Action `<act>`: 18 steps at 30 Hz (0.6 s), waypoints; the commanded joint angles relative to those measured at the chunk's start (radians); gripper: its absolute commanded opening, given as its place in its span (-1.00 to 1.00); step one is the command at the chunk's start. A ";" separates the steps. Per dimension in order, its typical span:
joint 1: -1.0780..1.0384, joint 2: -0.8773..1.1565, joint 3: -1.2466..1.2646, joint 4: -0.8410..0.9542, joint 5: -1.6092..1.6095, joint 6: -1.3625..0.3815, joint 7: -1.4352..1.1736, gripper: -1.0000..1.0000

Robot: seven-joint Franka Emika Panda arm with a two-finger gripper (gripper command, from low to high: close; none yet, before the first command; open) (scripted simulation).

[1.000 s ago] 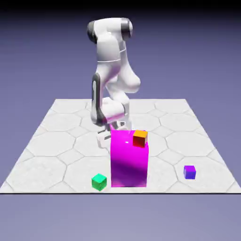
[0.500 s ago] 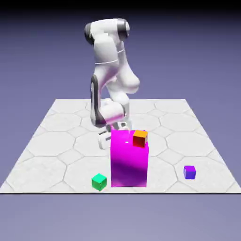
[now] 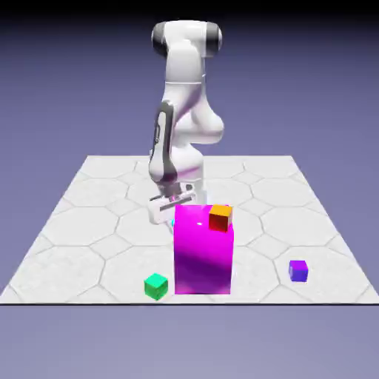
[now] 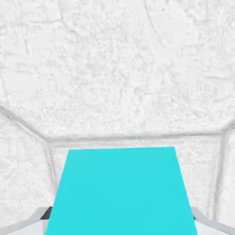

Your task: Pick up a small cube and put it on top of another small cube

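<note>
With the cyan cube (image 4: 121, 193) filling the lower half of the hand view, my fingers (image 4: 120, 220) sit on either side of it: one grey tip shows at its lower left corner, the other (image 4: 209, 223) at its lower right, both touching the cube's edges. I read that as closed on the cube, gripping it between them. The cube's top face is flat cyan, no markings. Beyond it is only the white hexagon-patterned tabletop (image 4: 119, 69), with a seam line running just past the cube's far edge.

In the exterior view my fingers (image 3: 169, 210) are down low behind the tall magenta block (image 3: 203, 250), just off its upper corner on the exterior view's left. The block hides most of the cube; only a thin cyan sliver shows at its edge, under my fingers. Can't tell from here whether the cube is resting on the tabletop or off it.

An orange cube (image 3: 220, 217) sits on top of the magenta block, near its corner on the exterior view's right, close to my fingers but apart. A green cube (image 3: 155, 286) lies on the tabletop beside the block's base, well apart from my fingers. A purple cube (image 3: 298, 270) lies farther still, on the block's other side.
</note>
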 commanded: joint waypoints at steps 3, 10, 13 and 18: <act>0.108 -0.047 -0.097 -0.021 -0.043 -0.002 0.063 -1.00; 0.350 -0.151 -0.312 -0.068 -0.138 -0.006 0.204 -1.00; 0.284 -0.136 -0.288 -0.035 -0.159 0.007 0.117 -1.00; 0.111 -0.108 -0.209 0.071 -0.263 -0.004 -0.025 -1.00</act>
